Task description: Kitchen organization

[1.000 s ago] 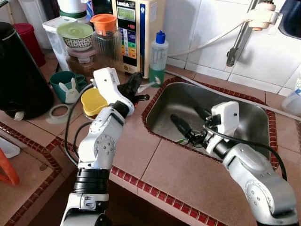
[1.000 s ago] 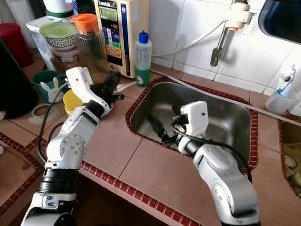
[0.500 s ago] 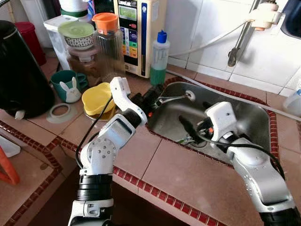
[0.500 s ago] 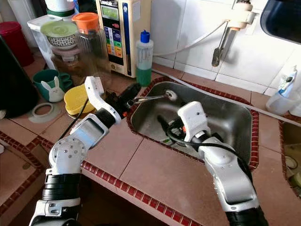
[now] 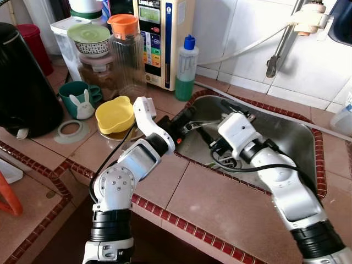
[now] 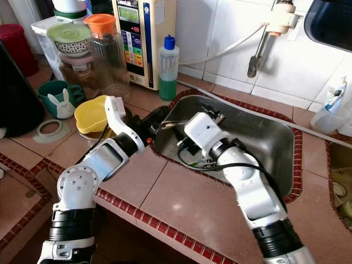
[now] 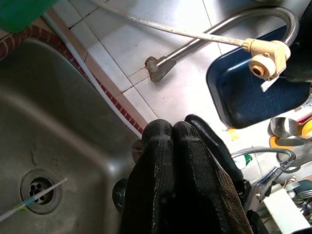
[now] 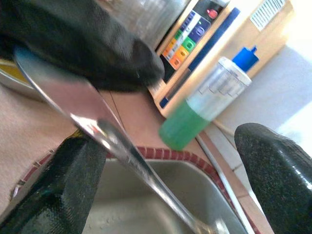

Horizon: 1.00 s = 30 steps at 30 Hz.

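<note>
Spoon [image 8: 105, 131]: pinched at one end in the left pincer [image 5: 184, 118], both black fingers pressed tight on it, over the nine o'clock rim of the sink [image 5: 300, 140], the free end slanting out over the basin. From the far left of the tiled tabletop [image 5: 220, 203]: black kettle [image 5: 25, 82] at the edge; teal mug [image 5: 74, 96] with a white rabbit figure just beside it at three o'clock; pale tape ring [image 5: 69, 131] lying flat at six o'clock of the mug. Next rightward, yellow bowl [image 5: 113, 114], close behind the left arm. At twelve o'clock of the bowl, clear jar [image 5: 125, 49] with an orange lid, and a patterned dish under a green lid [image 5: 91, 39] at its nine o'clock. Then a cream water machine [image 5: 159, 38] against the wall, and a bottle of green soap [image 5: 185, 69] with a blue cap upright at its three o'clock, near the sink's back corner. Right pincer [image 8: 163, 161] above the basin, spread wide, one finger on either side of the spoon without touching it, facing the left pincer. Drain [image 7: 41, 187] in the sink floor with a thin straw-like stick lying across it. Faucet [image 5: 280, 47] on the tiled wall at one o'clock of the sink.
</note>
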Tool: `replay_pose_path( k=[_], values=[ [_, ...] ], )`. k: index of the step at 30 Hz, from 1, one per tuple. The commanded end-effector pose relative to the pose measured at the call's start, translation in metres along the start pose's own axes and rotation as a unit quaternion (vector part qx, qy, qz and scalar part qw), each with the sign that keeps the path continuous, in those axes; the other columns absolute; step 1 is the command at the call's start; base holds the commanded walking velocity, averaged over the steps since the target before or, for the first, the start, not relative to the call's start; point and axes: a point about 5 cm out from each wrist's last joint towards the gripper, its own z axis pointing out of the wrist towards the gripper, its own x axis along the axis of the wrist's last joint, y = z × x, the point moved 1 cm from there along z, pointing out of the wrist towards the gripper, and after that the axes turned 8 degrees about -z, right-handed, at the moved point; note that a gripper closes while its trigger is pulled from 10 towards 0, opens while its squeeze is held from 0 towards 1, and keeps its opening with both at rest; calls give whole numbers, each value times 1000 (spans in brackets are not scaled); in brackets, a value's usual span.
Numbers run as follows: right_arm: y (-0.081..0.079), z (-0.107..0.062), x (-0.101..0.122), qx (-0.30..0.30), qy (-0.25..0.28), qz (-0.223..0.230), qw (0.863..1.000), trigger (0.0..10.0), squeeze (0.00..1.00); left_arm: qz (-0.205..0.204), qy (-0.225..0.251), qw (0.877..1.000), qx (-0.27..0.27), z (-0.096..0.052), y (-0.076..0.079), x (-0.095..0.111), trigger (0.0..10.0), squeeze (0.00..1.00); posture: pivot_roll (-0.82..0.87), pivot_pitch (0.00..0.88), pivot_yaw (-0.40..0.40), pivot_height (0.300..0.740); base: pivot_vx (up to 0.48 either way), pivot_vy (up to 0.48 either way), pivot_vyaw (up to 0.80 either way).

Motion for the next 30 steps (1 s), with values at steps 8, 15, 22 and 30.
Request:
replay_pose_path(
  k=[8, 15, 22, 30],
  values=[
    [-4, 5, -7, 5, -11, -11, 1000, 10000, 0, -10, -2, 1000, -27, 6, 17, -4, 10000, 0, 91, 30, -19, 740, 0, 0, 0],
    [1, 6, -13, -32, -29, -14, 999, 10000, 0, -2, 11, 1000, -27, 7, 18, 1, 10000, 0, 96, 15, -27, 740, 0, 0, 0],
    [-7, 3, -14, -29, -25, -13, 999, 10000, 0, -1, 26, 999, -40, 13, 23, 7, 10000, 0, 94, 0, -30, 740, 0, 0, 0],
    [2, 8, -9, -53, -9, -16, 998, 10000, 0, 10, 22, 999, -46, 19, 24, 7, 10000, 0, 97, 0, -22, 740, 0, 0, 0]
  ],
)
